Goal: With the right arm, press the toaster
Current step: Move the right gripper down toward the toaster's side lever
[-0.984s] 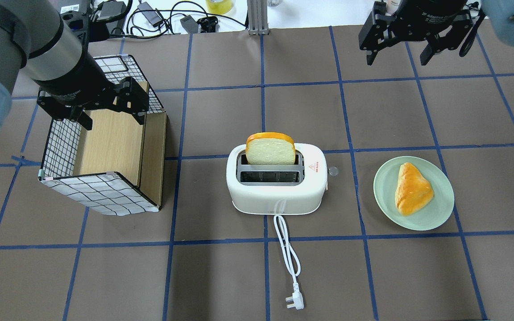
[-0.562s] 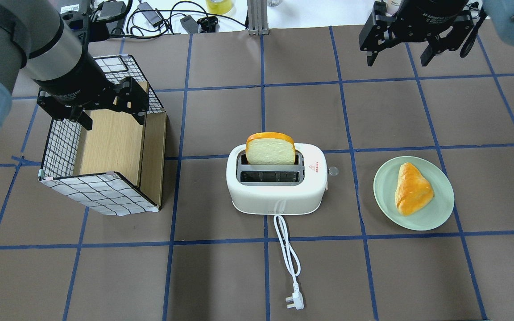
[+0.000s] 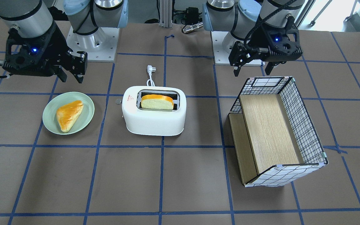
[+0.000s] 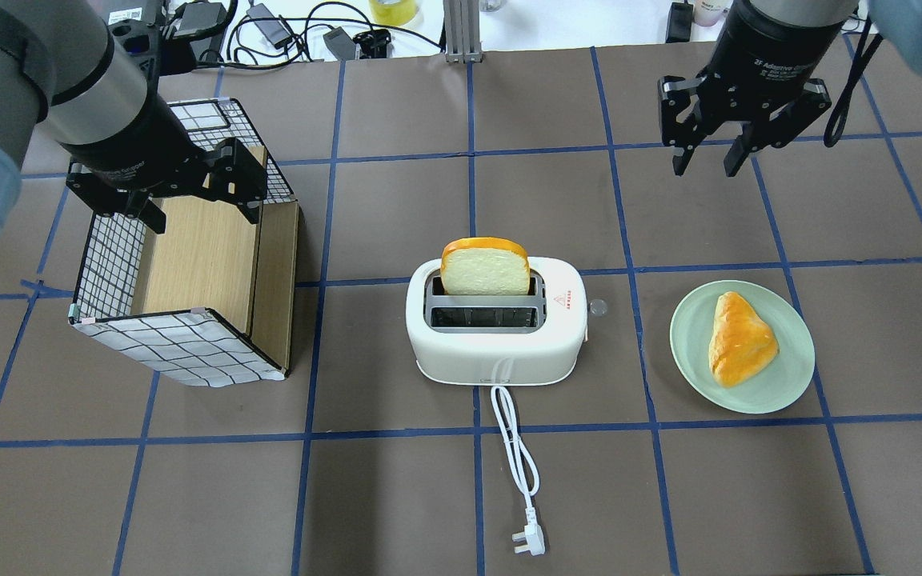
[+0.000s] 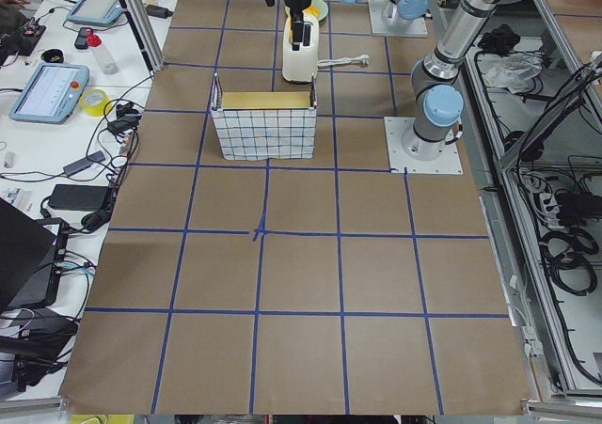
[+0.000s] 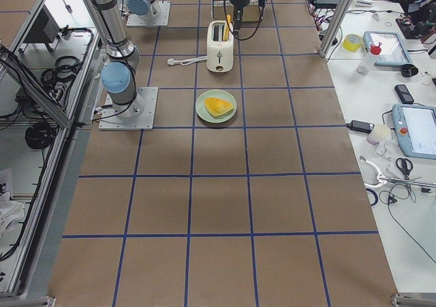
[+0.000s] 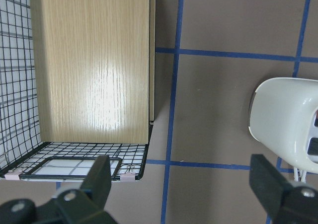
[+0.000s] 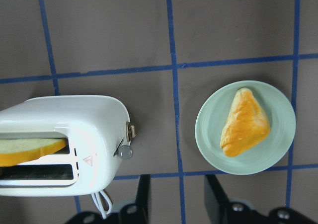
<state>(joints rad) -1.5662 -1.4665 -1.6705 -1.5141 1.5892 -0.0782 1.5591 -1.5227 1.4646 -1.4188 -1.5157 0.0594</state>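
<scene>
The white toaster [image 4: 497, 344] stands at the table's middle, its cord [image 4: 515, 448] trailing toward the near edge. A bread slice [image 4: 485, 268] stands high in its far slot. A brass stub [image 8: 131, 130] shows on the toaster's right end, with a small clear round knob [image 4: 597, 306] on the lever beside it. My right gripper [image 4: 705, 164] hangs in the air beyond and to the right of the toaster, fingers narrowly apart and empty. My left gripper [image 4: 201, 216] is open and empty over the basket's near end.
A checked wire basket [image 4: 181, 348] with a wooden insert lies on its side at the left. A green plate [image 4: 789, 368] with a pastry [image 4: 739, 338] sits right of the toaster. Cables and clutter lie past the far edge.
My right gripper has moved nearer, toward the toaster's side of the table, and its fingers have drawn closer together. The left arm has not moved.
</scene>
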